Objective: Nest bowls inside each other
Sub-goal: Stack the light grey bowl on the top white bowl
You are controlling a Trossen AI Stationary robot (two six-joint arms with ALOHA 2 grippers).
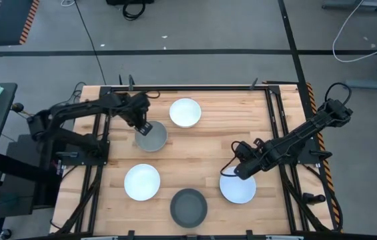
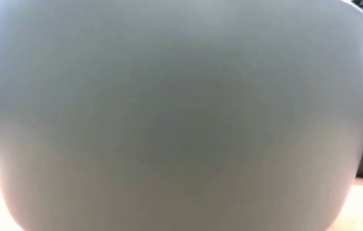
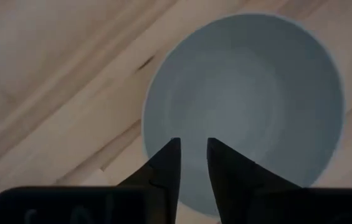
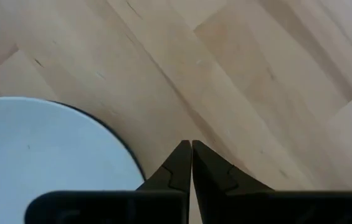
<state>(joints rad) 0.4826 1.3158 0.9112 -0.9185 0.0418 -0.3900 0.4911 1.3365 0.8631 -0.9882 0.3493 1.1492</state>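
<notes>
Since all five bowls I can see lie apart on the table [image 1: 208,143], nesting looks unstarted; left pincer [image 3: 193,144] slightly parted above grey bowl [image 1: 151,137], empty; right pincer [image 4: 191,146] closed, empty.

Blurred bowl [image 2: 181,115] fills low view, hiding table.

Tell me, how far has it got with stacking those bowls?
Hardly started: five bowls sit apart on the table. The left hand hovers over the grey bowl, fingers slightly apart; the right hand, shut and empty, sits beside a white bowl. All nesting remains.
</notes>
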